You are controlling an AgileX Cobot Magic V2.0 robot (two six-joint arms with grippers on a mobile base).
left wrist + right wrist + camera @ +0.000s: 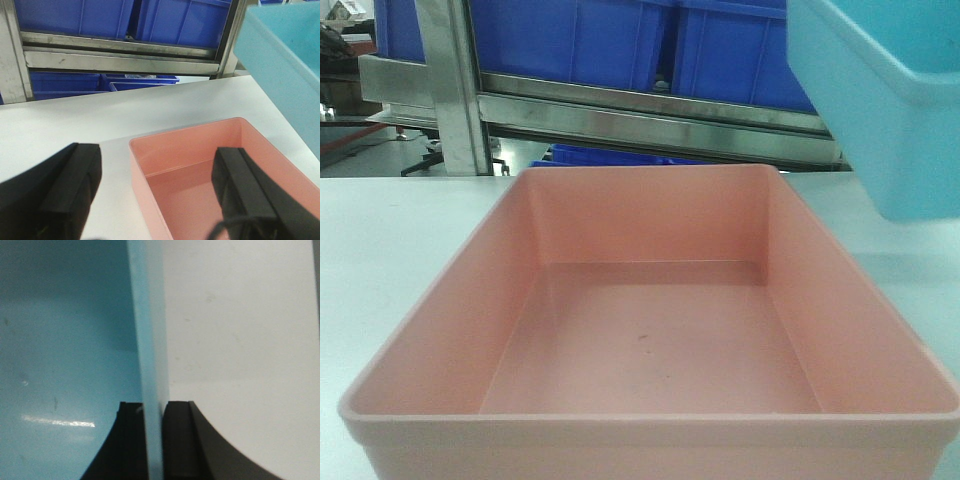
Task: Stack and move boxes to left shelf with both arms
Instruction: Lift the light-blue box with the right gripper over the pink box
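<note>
The salmon pink box (650, 330) rests empty on the white table (390, 240). The light blue box (890, 90) hangs tilted in the air above its far right corner. My right gripper (153, 412) is shut on the light blue box's side wall (150, 340), one finger inside and one outside. My left gripper (155, 192) is open and hangs well above the pink box's (200, 170) left wall, with the right finger (242, 187) over the box and the left finger (65, 192) over the table. Neither gripper shows in the front view. Which part of the steel rack is the left shelf I cannot tell.
A stainless steel rack (650, 112) stands behind the table, its upright post (450, 90) at the left. Large dark blue crates (620, 40) fill its upper level, and more dark blue crates (140, 80) sit below.
</note>
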